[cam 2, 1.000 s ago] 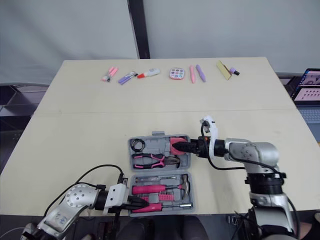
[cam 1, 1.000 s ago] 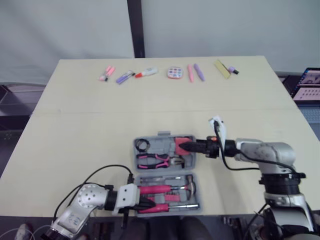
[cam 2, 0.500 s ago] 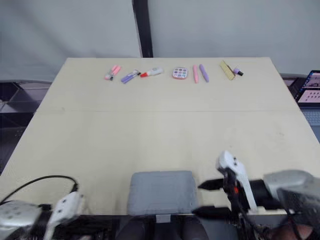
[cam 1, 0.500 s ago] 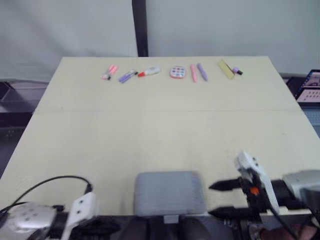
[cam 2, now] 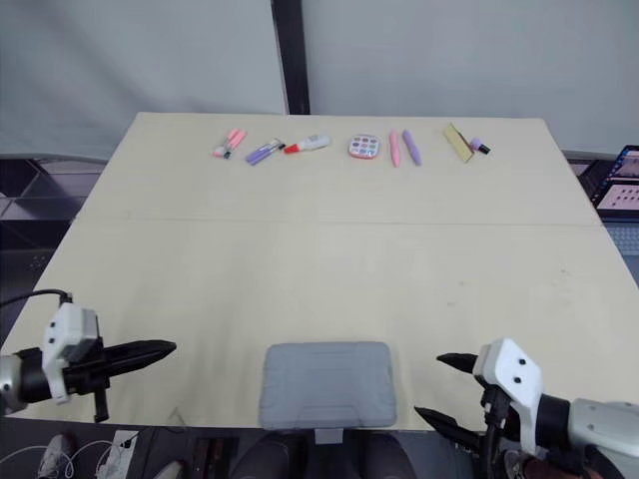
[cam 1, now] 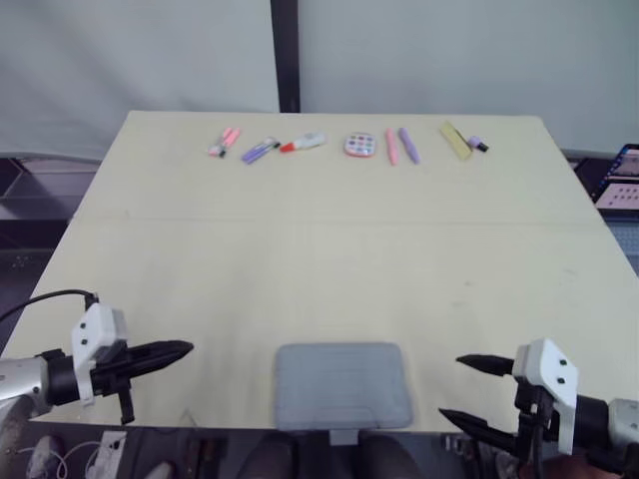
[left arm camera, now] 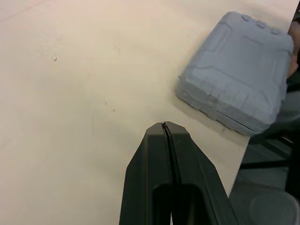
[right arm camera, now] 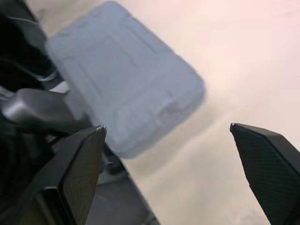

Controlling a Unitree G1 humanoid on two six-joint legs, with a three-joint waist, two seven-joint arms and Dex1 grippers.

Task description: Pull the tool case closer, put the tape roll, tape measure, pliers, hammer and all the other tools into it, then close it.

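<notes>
The grey tool case (cam 1: 342,385) lies closed at the table's near edge, its lid down and its latch side toward me; it also shows as tool case (left arm camera: 236,90) and tool case (right arm camera: 124,96). No tools lie outside it. My left gripper (cam 1: 182,349) hovers shut over the table to the left of the case, pointing toward it, with nothing held. To the right of the case, my right gripper (cam 1: 457,389) stands open at the table's near edge, its fingers (right arm camera: 257,154) wide apart and empty.
Along the far edge of the table (cam 1: 329,249) lie several small items: pink and purple markers (cam 1: 240,148), a round palette (cam 1: 359,145), pens (cam 1: 401,146) and a yellow bar (cam 1: 451,139). A laptop (cam 1: 619,172) sits off the right side.
A second ago the case lay open with tools and both grippers at it. It is now closed, and both arms have drawn back to either side. The camera view also shifted.
</notes>
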